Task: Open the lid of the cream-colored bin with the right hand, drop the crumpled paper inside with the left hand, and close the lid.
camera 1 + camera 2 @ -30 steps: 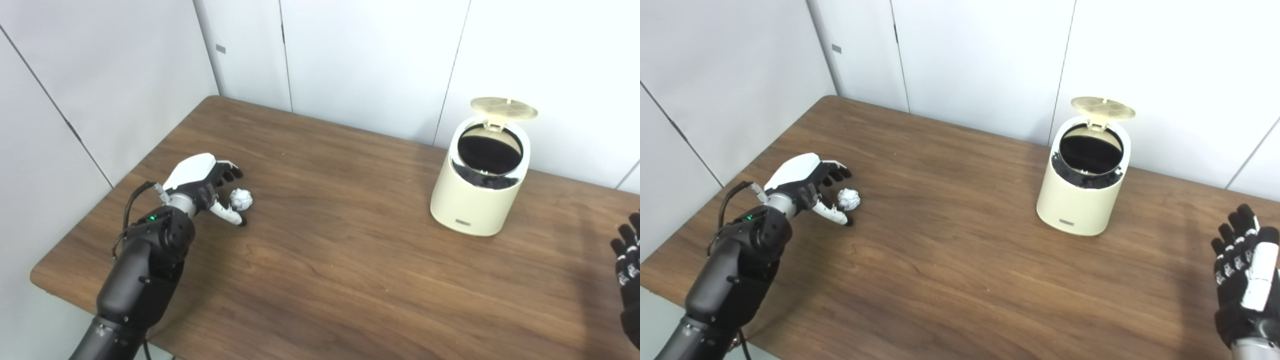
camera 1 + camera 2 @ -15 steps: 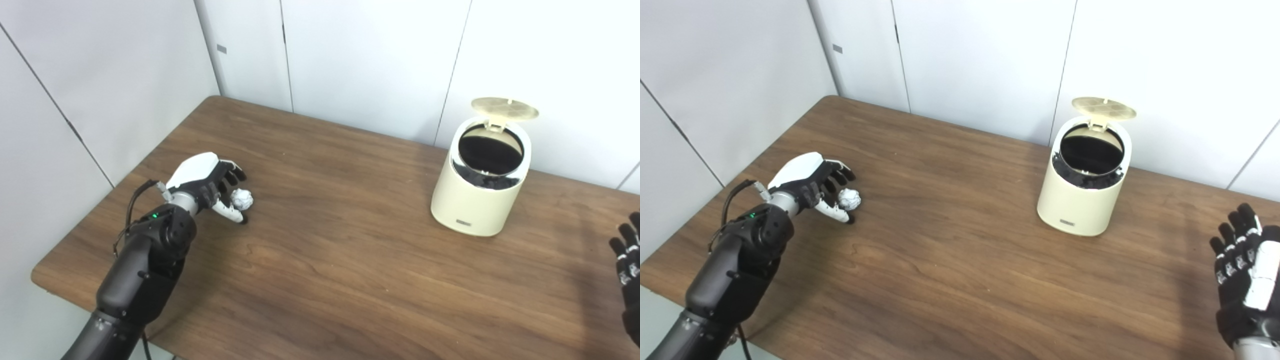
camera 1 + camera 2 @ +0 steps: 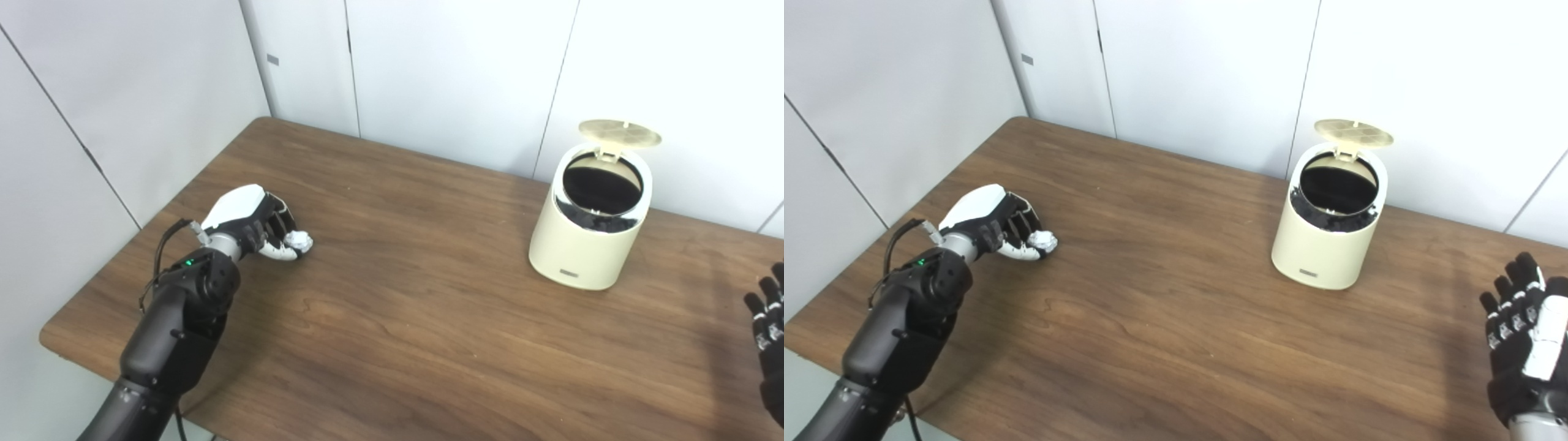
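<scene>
The cream-colored bin [image 3: 582,245] stands at the back right of the wooden table [image 3: 416,306]. Its round lid [image 3: 620,131] is tipped up and back, and the dark inside shows. My left hand [image 3: 254,223] is at the table's left side, its fingers and thumb closed around the white crumpled paper [image 3: 299,240], which rests at table level. My right hand [image 3: 1522,343] is open and empty at the lower right edge, fingers spread upward, well apart from the bin.
White wall panels [image 3: 441,73] stand close behind the table and the bin, and along the left side. The table's front edge runs along the bottom left.
My left hand's fingers and thumb have closed around the crumpled paper, which earlier lay between the open fingers. The right hand and the bin have stayed in place.
</scene>
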You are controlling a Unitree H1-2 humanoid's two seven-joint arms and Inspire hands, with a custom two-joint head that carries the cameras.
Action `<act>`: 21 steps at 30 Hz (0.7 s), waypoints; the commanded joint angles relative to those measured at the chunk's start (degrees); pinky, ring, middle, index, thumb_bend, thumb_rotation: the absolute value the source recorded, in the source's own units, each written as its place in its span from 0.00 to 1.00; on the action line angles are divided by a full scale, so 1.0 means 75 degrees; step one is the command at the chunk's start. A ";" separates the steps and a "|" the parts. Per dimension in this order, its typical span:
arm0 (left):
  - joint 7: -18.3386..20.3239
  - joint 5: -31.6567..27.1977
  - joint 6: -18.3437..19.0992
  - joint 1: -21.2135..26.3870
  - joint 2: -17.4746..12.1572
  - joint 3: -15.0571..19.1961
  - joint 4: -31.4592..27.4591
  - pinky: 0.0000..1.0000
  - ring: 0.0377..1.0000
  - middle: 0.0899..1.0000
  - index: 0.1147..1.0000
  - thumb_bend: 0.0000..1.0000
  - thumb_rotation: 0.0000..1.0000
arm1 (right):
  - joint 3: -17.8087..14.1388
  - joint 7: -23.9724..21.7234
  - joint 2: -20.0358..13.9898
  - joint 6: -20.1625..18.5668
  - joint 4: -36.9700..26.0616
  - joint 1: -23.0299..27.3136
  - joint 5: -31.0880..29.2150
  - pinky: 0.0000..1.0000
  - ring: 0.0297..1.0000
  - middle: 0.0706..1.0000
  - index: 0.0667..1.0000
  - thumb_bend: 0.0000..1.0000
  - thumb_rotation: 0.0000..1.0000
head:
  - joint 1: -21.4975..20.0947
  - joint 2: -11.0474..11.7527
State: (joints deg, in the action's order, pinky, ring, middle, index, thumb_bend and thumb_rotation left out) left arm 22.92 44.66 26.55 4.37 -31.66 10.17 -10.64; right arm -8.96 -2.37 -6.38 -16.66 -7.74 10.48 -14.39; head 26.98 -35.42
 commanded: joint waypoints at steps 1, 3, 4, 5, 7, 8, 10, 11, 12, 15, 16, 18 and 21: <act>-0.0349 -0.0044 -0.0063 0.0230 -0.0253 0.0010 -0.0041 0.46 0.42 0.46 0.40 0.50 0.00 | -0.0049 -0.0076 -0.0065 0.0139 -0.0265 0.0195 -0.0103 0.98 1.00 1.00 0.98 0.56 1.00 | 0.0000 -0.0006; -0.0396 -0.0155 -0.0100 0.0233 -0.0281 -0.0036 -0.0072 0.48 0.45 0.48 0.39 0.50 0.00 | -0.0057 -0.0076 -0.0087 0.0110 -0.0273 0.0195 -0.0117 0.97 1.00 0.99 0.98 0.56 1.00 | -0.0009 -0.0060; -0.0401 -0.0159 -0.0081 0.0242 -0.0293 -0.0071 -0.0084 0.49 0.45 0.48 0.38 0.50 0.00 | -0.0054 -0.0054 -0.0084 0.0071 -0.0316 0.0190 -0.0106 0.97 1.00 0.99 0.98 0.56 1.00 | -0.0006 -0.0075; -0.0411 -0.0153 -0.0059 0.0252 -0.0303 -0.0108 -0.0087 0.50 0.46 0.48 0.38 0.50 0.00 | -0.0048 -0.0035 -0.0082 0.0030 -0.0367 0.0182 -0.0094 0.97 1.00 0.99 0.98 0.56 1.00 | -0.0006 -0.0075; -0.0400 -0.0143 -0.0003 0.0280 -0.0315 -0.0184 -0.0082 0.50 0.46 0.49 0.37 0.50 0.00 | -0.0030 -0.0030 -0.0086 -0.0019 -0.0435 0.0167 -0.0077 0.97 1.00 0.99 0.98 0.56 1.00 | -0.0023 -0.0082; -0.0391 -0.0166 0.0013 0.0294 -0.0310 -0.0201 -0.0078 0.51 0.47 0.49 0.37 0.50 0.00 | -0.0030 -0.0045 -0.0094 -0.0013 -0.0427 0.0167 -0.0075 0.97 1.00 0.99 0.98 0.56 1.00 | -0.0023 -0.0082; -0.0423 -0.0235 -0.0002 0.0301 -0.0303 -0.0249 -0.0068 0.51 0.46 0.49 0.37 0.50 0.00 | -0.0039 -0.0069 -0.0100 -0.0001 -0.0393 0.0176 -0.0092 0.97 0.99 0.99 0.98 0.55 1.00 | -0.0059 -0.0104; -0.0443 -0.0248 -0.0013 0.0300 -0.0310 -0.0276 -0.0059 0.50 0.46 0.49 0.37 0.50 0.00 | -0.0044 -0.0073 -0.0096 0.0001 -0.0383 0.0180 -0.0104 0.98 0.99 0.99 0.98 0.54 1.00 | -0.0077 -0.0101; -0.0453 -0.0238 -0.0015 0.0312 -0.0314 -0.0316 -0.0044 0.50 0.46 0.49 0.37 0.50 0.00 | -0.0052 -0.0042 -0.0079 -0.0029 -0.0396 0.0185 -0.0100 0.98 0.99 0.99 0.98 0.54 1.00 | -0.0131 -0.0094; -0.0477 -0.0203 0.0018 0.0361 -0.0300 -0.0411 -0.0030 0.49 0.46 0.49 0.37 0.50 0.00 | -0.0070 0.0081 0.0004 -0.0113 -0.0449 0.0200 -0.0072 0.95 0.98 0.98 0.96 0.54 1.00 | -0.0271 -0.0071; -0.0494 -0.0214 0.0021 0.0371 -0.0280 -0.0417 -0.0056 0.52 0.47 0.49 0.37 0.50 0.00 | -0.0064 0.0064 -0.0006 -0.0085 -0.0432 0.0198 -0.0078 0.96 0.99 0.98 0.97 0.54 1.00 | -0.0271 -0.0071; -0.0575 -0.0296 -0.0036 0.0383 -0.0245 -0.0414 -0.0107 0.53 0.48 0.49 0.36 0.50 0.00 | -0.0065 0.0049 -0.0008 -0.0016 -0.0368 0.0208 -0.0081 0.97 0.99 0.99 0.97 0.53 1.00 | -0.0304 0.0012; -0.0703 -0.0401 -0.0061 0.0426 -0.0168 -0.0417 -0.0230 0.48 0.45 0.48 0.37 0.50 0.00 | -0.0069 0.0068 0.0013 0.0039 -0.0275 0.0243 -0.0062 0.99 1.00 0.99 0.96 0.53 1.00 | -0.0427 0.0039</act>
State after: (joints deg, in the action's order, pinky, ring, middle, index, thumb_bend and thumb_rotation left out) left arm 20.07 41.76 26.46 5.23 -31.89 6.56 -10.31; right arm -9.15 -1.86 -6.30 -17.92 -8.54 10.41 -14.56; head 23.82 -35.07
